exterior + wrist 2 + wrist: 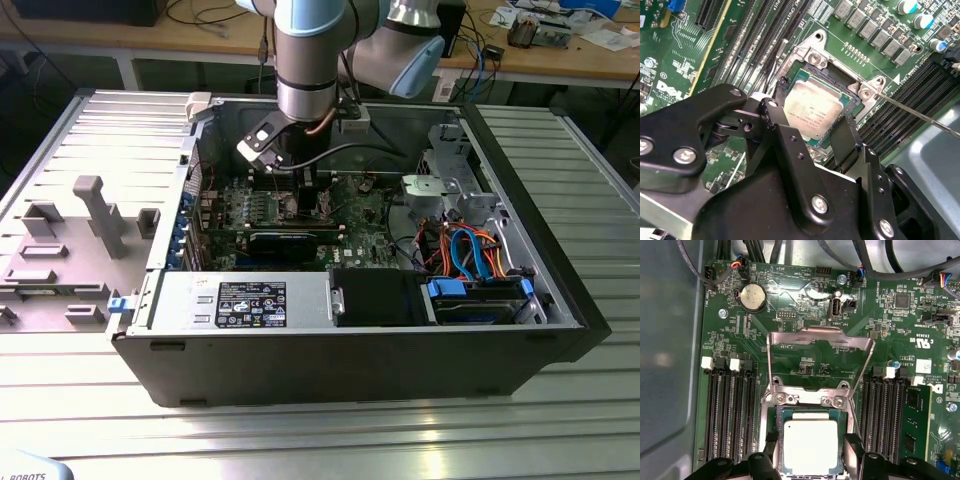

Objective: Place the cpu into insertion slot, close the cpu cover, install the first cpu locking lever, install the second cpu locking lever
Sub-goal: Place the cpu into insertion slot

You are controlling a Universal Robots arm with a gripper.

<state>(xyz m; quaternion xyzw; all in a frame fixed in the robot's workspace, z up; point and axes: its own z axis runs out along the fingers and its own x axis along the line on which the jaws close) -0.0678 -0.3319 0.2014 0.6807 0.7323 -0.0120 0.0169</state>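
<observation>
Open computer case lying on a ribbed metal table, with a robot arm reaching straight down inside; pincer low over the green circuit board. Close up in the first wrist view: small square chip with a dull silver top, lying inside the socket, looking level and square to the rim; black pincer astride the chip; impossible to tell whether clamped on the chip or free of it. Cover, a thin silvery frame with a square window, standing open on its hinge just beyond the socket, not touching the chip. In the second wrist view, a thin wire lever sticking out past one socket corner, looking unlatched. Placing step seemingly at or near its end; cover and levers not yet done. To do this step well, probably: keep the chip flat, never tilted; match its corners to the socket frame; add no downward push; avoid any sideways drag across the socket; stay clear of the raised cover and the lever.
</observation>
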